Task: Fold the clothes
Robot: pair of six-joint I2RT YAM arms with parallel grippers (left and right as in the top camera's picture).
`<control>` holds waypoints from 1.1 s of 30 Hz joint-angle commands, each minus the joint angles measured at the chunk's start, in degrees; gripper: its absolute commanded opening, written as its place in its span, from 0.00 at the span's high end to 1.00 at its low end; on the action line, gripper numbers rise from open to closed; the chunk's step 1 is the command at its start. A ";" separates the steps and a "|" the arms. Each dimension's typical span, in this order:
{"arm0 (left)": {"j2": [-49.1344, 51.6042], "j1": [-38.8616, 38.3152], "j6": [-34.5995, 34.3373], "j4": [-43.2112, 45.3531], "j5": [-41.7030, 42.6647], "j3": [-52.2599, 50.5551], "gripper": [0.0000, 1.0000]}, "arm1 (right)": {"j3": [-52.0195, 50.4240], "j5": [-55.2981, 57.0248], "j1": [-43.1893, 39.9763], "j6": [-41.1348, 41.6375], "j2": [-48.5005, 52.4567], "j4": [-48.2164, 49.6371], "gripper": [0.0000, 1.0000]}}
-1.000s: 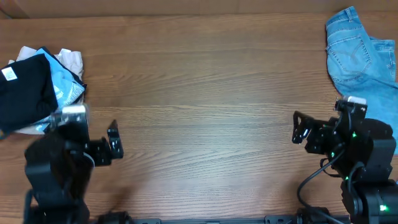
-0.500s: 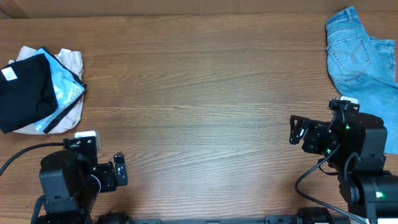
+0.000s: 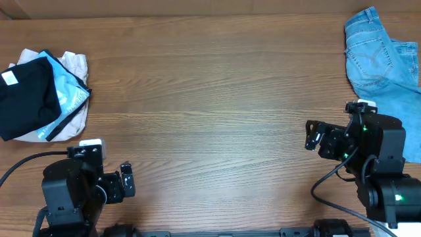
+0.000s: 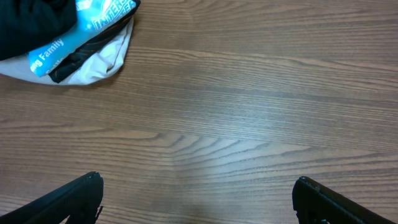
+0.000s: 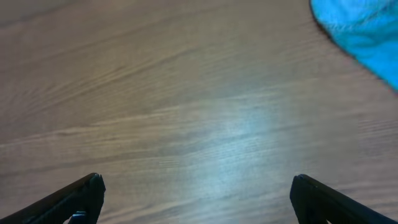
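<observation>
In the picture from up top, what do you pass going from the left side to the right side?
black T-shirt → sky-blue garment → left gripper → right gripper → jeans

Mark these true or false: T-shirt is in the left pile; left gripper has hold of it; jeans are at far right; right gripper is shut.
1. The black T-shirt lies bunched in a pile at the table's left edge, next to a sky-blue garment. True.
2. The left gripper has hold of the T-shirt. False: it is open, holds nothing and sits apart from the pile, nearer the robot's side.
3. The jeans lie at the far right corner. True.
4. The right gripper is shut. False: its jaws stand wide open over wood, with nothing between them.
</observation>
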 commanded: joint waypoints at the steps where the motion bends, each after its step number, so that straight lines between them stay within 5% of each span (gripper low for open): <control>1: -0.48 -0.35 -0.98 0.07 -0.76 -0.35 0.00 | -1.75 0.87 -0.15 -2.67 -3.82 2.40 0.00; 7: -0.48 -0.35 -0.98 0.07 -0.76 -0.35 0.00 | -13.53 1.90 -0.15 -2.64 -16.76 11.65 0.00; 16: -0.48 -0.35 -0.98 0.07 -0.76 -0.35 0.00 | -41.55 -1.95 -0.09 -2.43 -41.33 40.94 0.00; 22: -0.48 -0.35 -0.98 0.07 -0.76 -0.35 0.00 | -51.47 -0.63 -0.11 -3.13 -46.14 55.15 0.00; 33: -0.48 -0.35 -0.98 0.07 -0.76 -0.35 0.00 | -54.97 -0.26 0.26 -3.28 -46.10 51.91 0.00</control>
